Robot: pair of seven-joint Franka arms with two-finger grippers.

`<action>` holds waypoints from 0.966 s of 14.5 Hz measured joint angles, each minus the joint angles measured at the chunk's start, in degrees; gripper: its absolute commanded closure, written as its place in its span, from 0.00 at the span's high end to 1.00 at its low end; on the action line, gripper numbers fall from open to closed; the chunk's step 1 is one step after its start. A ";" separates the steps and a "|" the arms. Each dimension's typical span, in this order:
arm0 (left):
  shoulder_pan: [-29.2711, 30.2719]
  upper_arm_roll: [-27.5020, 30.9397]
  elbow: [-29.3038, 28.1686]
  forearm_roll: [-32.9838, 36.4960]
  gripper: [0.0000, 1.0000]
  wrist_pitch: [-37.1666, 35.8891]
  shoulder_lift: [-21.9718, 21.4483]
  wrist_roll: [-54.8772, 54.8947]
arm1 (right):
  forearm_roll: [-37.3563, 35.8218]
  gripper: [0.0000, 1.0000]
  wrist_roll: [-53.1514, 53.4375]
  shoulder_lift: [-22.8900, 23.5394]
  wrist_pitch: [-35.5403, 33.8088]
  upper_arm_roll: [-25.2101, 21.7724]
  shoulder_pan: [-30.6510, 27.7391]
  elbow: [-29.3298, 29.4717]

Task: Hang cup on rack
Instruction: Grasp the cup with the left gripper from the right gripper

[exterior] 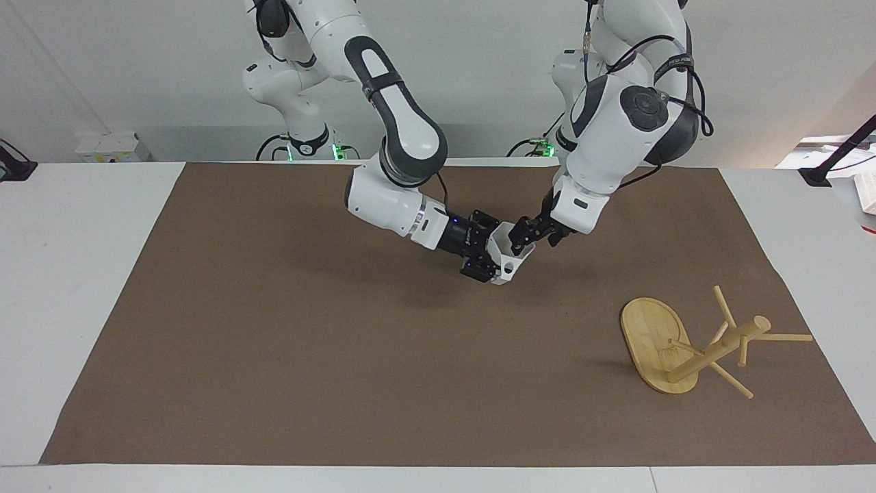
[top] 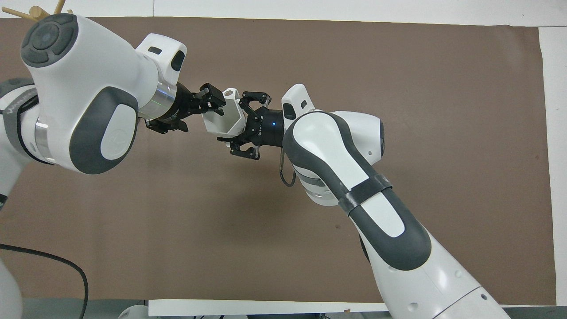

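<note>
**Cup gripped in mid-air by the right arm**

Over the middle of the brown mat on the table, the right gripper pinches the white cup's base in its jaws. The left gripper is closing its jaws on the cup's rim. The rack stands upright toward the left arm's end.

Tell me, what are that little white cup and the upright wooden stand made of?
The cup, held in the air by the right gripper, looks like matte white plastic: flat angular facets, uniform colour. The rack, standing upright on the brown mat, looks like pale bamboo or light wood: yellowish grain, smooth finish.
</note>
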 measured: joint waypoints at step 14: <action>-0.23 -0.14 -0.10 -1.79 0.00 0.25 -0.02 -4.90 | 0.00 0.90 0.04 0.08 0.53 0.14 0.04 0.00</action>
